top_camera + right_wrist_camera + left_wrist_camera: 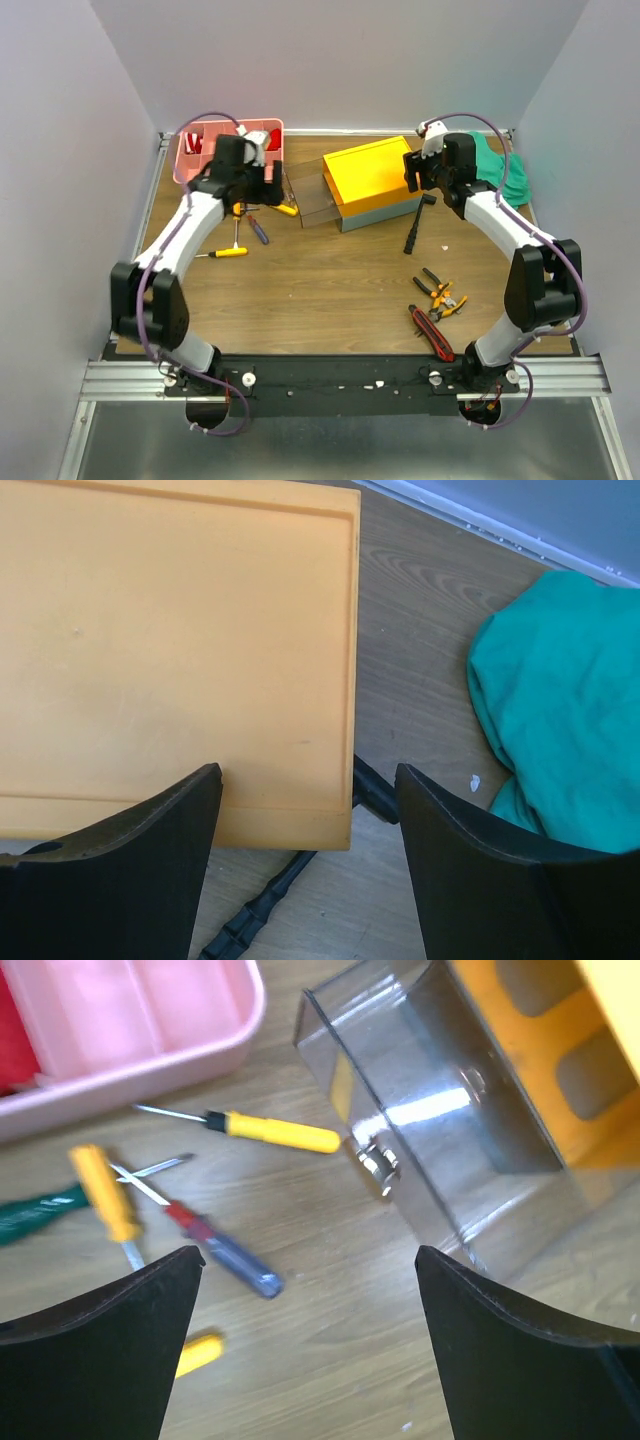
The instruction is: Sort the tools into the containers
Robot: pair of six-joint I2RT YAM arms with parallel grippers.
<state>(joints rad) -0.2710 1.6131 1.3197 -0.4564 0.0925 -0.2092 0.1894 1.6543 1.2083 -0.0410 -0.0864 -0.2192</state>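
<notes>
The left claw (308, 1258) hangs wide open and empty over the screwdrivers (280, 1133), which lie on the table (330, 285) between the pink tray (150, 1060) and the toolbox (372, 180). The right claw (308, 775) is open too and holds nothing. It is above the edge of the yellow lid (170, 650), with the black hammer (250, 917) below and the green cloth (560, 700) beside it.

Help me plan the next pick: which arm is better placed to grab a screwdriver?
Left. The left hand hangs open right above the screwdrivers beside the pink tray; the right hand is over the yellow lid, far from them.
</notes>
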